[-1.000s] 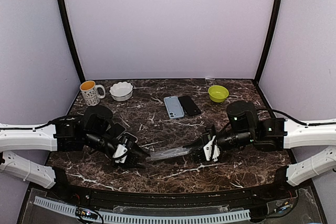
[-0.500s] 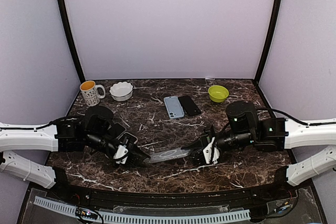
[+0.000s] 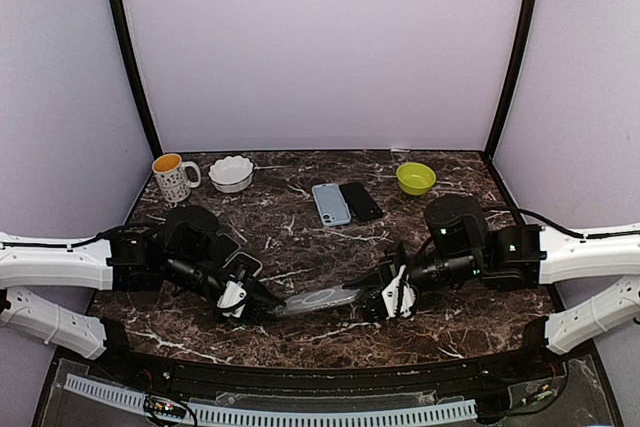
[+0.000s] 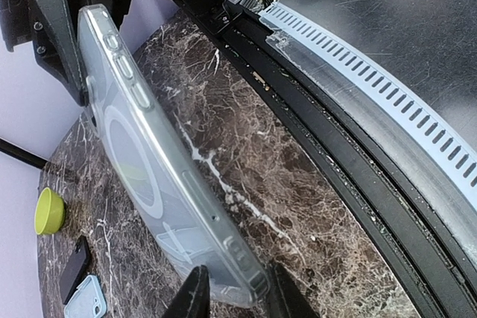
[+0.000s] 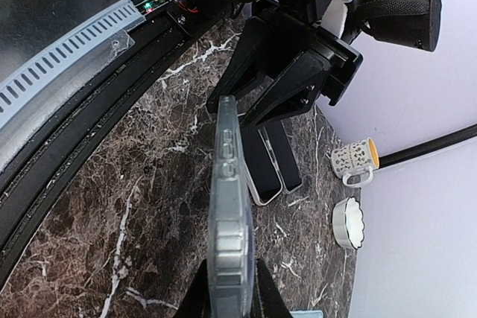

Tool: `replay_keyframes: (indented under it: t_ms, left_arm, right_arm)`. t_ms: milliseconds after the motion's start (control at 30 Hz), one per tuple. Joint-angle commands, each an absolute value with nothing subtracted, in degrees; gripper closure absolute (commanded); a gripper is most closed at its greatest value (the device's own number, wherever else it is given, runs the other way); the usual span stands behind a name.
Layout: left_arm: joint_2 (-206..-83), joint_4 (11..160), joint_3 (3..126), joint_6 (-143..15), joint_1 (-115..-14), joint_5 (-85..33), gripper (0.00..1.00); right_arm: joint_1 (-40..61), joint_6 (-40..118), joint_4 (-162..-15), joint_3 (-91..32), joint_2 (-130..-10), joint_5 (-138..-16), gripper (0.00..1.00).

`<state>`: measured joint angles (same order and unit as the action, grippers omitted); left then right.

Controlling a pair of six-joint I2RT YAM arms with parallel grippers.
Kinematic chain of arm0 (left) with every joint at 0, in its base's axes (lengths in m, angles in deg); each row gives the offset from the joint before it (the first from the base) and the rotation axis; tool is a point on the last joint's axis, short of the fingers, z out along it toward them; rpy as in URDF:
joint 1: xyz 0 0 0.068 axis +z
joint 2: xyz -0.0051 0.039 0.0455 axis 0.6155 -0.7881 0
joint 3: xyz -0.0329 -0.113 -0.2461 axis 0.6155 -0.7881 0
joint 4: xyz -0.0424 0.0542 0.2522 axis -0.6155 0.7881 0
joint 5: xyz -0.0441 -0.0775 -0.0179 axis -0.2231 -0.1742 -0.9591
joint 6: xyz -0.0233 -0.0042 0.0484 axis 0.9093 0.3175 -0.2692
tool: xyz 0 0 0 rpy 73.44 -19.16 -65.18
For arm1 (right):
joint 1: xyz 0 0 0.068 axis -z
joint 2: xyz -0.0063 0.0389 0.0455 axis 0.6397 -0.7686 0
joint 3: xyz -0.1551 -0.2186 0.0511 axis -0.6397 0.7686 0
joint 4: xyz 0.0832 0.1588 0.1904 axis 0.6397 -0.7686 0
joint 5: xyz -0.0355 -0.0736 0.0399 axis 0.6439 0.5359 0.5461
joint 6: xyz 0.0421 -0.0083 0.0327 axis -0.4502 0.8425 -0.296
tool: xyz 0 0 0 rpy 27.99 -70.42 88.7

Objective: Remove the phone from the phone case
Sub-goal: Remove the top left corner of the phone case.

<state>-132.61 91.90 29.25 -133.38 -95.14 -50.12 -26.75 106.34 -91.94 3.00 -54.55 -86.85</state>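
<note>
**Item: phone case (image 3: 320, 299), clear, ring mark on its back.**
- Position: it is hanging well above the front of the marble surface (image 3: 300, 237), midway between the two arms.
- Long axis: it is running left to right, straight from one set of fingers to the other. The right end is sitting slightly farther from the arm bases in the top view.
- Contents: the marble is showing through the case in the left wrist view. Whether a phone is sitting inside cannot be told.

**Left fingers (image 4: 195, 297).** They are closing narrowly on the case's left end, one on each broad face.

**Right fingers (image 5: 266, 299).** They are nearly shut and are pinching the opposite end, with the case running edge-on away from them.

**Arms.**
- The left arm (image 3: 150, 259) and right arm (image 3: 490, 252) are reaching in low from the sides.
- Their forearms are lying close to level and their wrists are pointing at each other.
- Neither arm is nearer, since each is holding one end.

**Judgement.** The coming move is likely turning on this shared axis. Any flex or peel is needing one end anchored while the other works.

**Also on the surface, well behind.**
- Light-blue phone (image 3: 330, 204)
- Black phone (image 3: 361, 201)
- Mug (image 3: 172, 177)
- White bowl (image 3: 231, 173)
- Green bowl (image 3: 415, 178)
</note>
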Motion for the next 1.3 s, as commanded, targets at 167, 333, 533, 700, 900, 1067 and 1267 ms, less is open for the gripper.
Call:
replay_keyframes:
  t_ms: [167, 333, 533, 700, 900, 1067, 1267]
  left_arm:
    - [-133.05, 93.19, 28.75, -134.12, -96.15, -51.75, 0.72]
    - [-133.12, 94.23, 29.0, -134.17, -96.46, -52.81, 0.72]
    - [-133.27, 95.12, 29.4, -134.19, -96.78, -53.2, 0.73]
    - [-132.98, 95.21, 29.29, -134.7, -96.88, -53.35, 0.76]
    - [-133.04, 95.29, 29.36, -134.71, -96.92, -53.67, 0.74]
    - [-132.25, 94.06, 28.68, -134.54, -96.91, -51.88, 0.51]
    - [-130.7, 91.95, 27.49, -134.43, -96.91, -49.65, 0.53]
  right_arm:
    - [-29.19, 110.08, -87.47, -0.75, -55.4, -85.66, 1.0]
    - [-29.87, 111.39, -87.68, -1.15, -55.47, -85.75, 1.0]
    - [-30.73, 112.37, -89.77, -1.91, -55.84, -86.0, 1.0]
    - [-31.24, 112.92, -90.11, -2.03, -56.07, -86.26, 1.0]
    - [-31.42, 112.09, -89.94, -2.71, -56.64, -86.55, 1.0]
    - [-31.41, 105.88, -84.42, -1.66, -56.69, -82.49, 1.0]
    - [-31.42, 103.0, -82.92, 0.25, -55.81, -79.14, 1.0]
